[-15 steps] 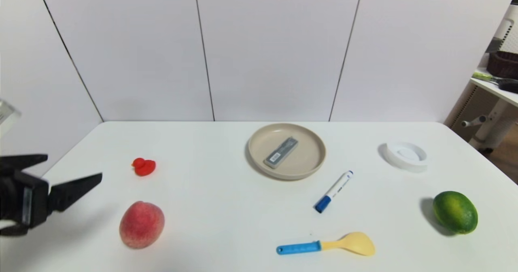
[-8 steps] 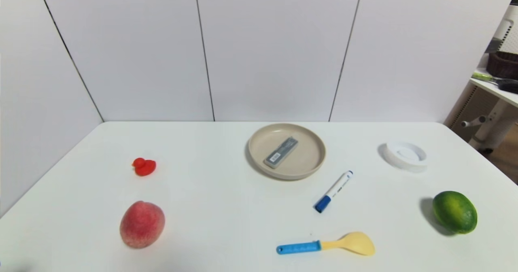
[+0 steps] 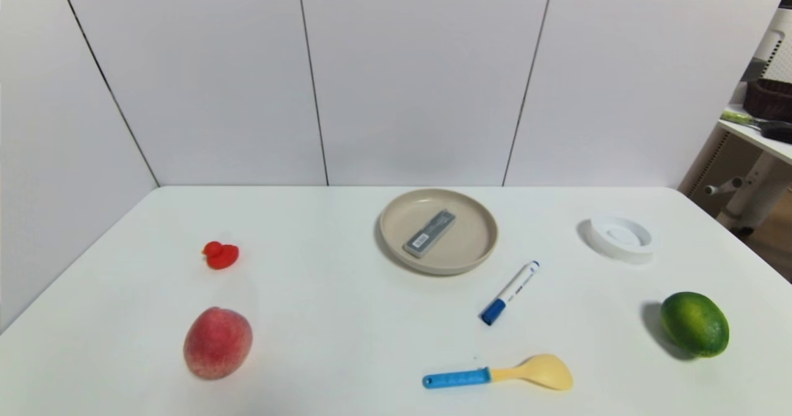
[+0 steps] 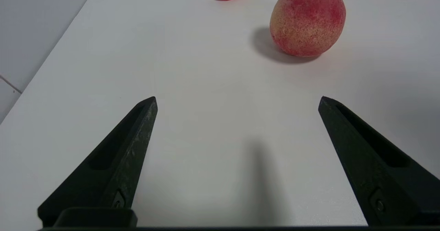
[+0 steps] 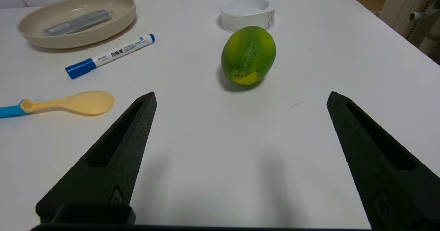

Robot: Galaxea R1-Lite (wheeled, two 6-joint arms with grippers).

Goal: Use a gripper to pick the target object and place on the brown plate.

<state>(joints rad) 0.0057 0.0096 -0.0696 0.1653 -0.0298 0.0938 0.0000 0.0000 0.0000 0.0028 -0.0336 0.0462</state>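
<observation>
The case [image 3: 430, 233] lay flat inside the plate [image 3: 481, 250], slanted from seven to one o'clock, so the placing looked done. The left gripper [image 4: 237, 102] hung low over bare table with its jaws spread wide, the peach [image 4: 307, 19] ahead at one o'clock. The right gripper [image 5: 240, 97] was likewise parted and empty, the lime [image 5: 248, 55] at twelve. Neither showed from the head. The risk judged from here: a stray sweep could nudge the peach or roll the lime toward the marker [image 3: 510, 293].
</observation>
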